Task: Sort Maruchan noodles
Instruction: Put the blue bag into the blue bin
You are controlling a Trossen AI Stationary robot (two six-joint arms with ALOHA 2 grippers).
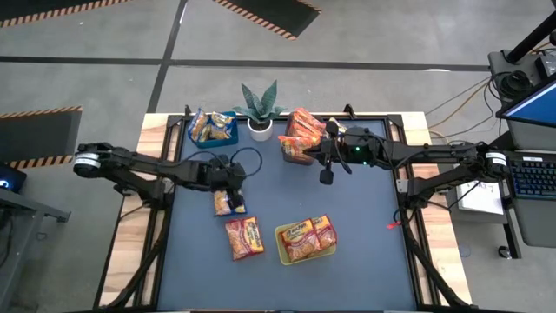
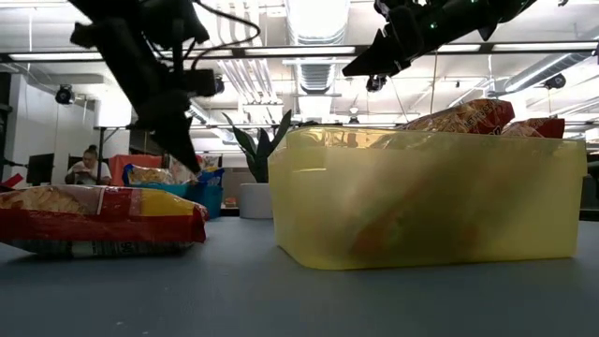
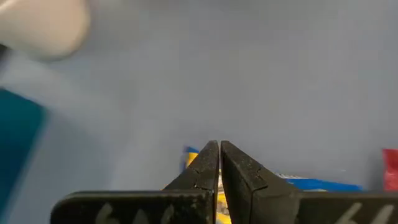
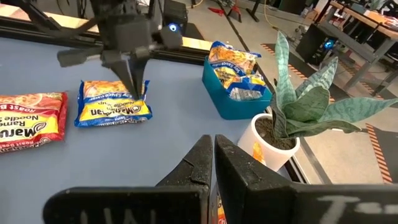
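Under the left gripper (image 1: pixel 228 193), mid-table on the left, lies a yellow-and-blue Maruchan packet (image 1: pixel 228 204) flat on the mat; fingers pressed together w/ tips at its upper edge, contact not clear. Right gripper (image 1: pixel 326 176) hangs over the edge of the dark clear bin (image 1: pixel 298 139) of orange packets, fingers pressed together, nothing in them. Red packet (image 1: pixel 244 237) lies beside the yellow-green bin (image 1: pixel 306 241); more yellow-blue ones in the blue bin (image 1: pixel 213 129) by the potted plant (image 1: pixel 260 109). Left wrist view shows only slivers of the packet behind the fingers; the rest is blurred.
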